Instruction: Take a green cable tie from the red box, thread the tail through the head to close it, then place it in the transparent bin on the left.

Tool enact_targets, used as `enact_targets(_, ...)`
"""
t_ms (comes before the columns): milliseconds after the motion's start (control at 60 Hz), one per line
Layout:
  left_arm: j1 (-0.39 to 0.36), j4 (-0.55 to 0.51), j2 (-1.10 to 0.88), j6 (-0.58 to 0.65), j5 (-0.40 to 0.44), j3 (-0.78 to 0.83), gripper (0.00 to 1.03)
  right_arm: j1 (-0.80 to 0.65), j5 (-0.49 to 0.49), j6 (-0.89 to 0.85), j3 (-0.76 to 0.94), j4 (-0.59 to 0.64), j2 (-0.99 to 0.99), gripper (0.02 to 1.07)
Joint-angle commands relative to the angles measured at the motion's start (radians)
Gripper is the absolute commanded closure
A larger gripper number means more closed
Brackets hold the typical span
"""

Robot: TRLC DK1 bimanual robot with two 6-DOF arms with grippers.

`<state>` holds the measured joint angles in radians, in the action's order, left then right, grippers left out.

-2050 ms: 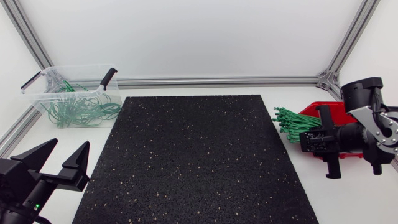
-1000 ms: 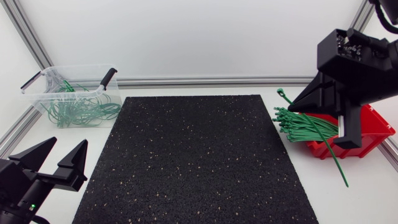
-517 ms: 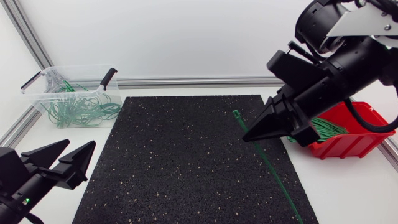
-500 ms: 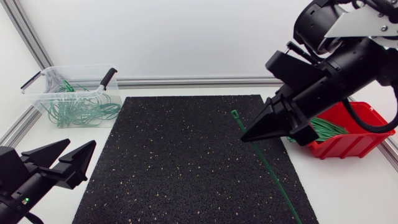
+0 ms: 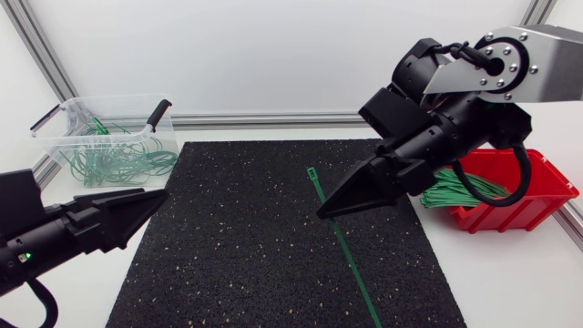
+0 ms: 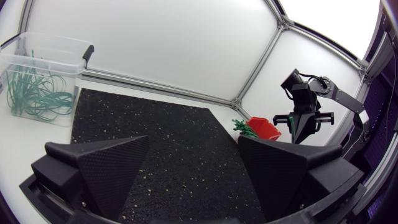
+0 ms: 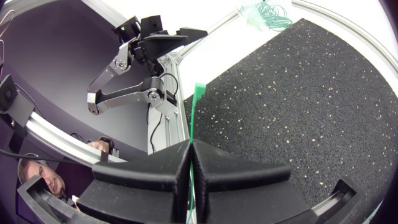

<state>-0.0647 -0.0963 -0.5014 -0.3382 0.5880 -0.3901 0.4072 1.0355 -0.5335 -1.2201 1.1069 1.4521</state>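
Note:
My right gripper (image 5: pixel 325 211) hangs over the right half of the black mat, shut on a straight green cable tie (image 5: pixel 344 250). The tie's head (image 5: pixel 312 173) sticks out past the fingertips and its tail slants down toward the mat's front edge. In the right wrist view the tie (image 7: pixel 196 115) rises from between the shut fingers (image 7: pixel 189 152). The red box (image 5: pixel 512 199) at the right holds a bundle of green ties (image 5: pixel 458 188). The transparent bin (image 5: pixel 66 117) at the back left contains several closed ties. My left gripper (image 5: pixel 150 202) is open at the mat's left edge, nothing between its fingers (image 6: pixel 106 168).
The black speckled mat (image 5: pixel 255 237) covers the middle of the white table. Aluminium frame rails (image 5: pixel 273 119) run along the back and side edges. The bin's black handles (image 5: pixel 160 113) stick up at its ends.
My right gripper has carried the tie leftward and higher over the mat. My left gripper has turned on its side and pushed right toward the mat's edge.

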Motion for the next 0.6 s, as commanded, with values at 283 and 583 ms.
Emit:
enact_targets(283,-0.129,0.070,-0.246,-0.068,0.276,-0.162,0.04,0.001,0.159,0.038,0.059,-0.124,0.059,1.01)
enact_targets(583,-0.224,0.283,-0.402,-0.243,0.426,-0.236,0.04,0.002,0.301,0.012,0.087,-0.147,0.105,1.01)
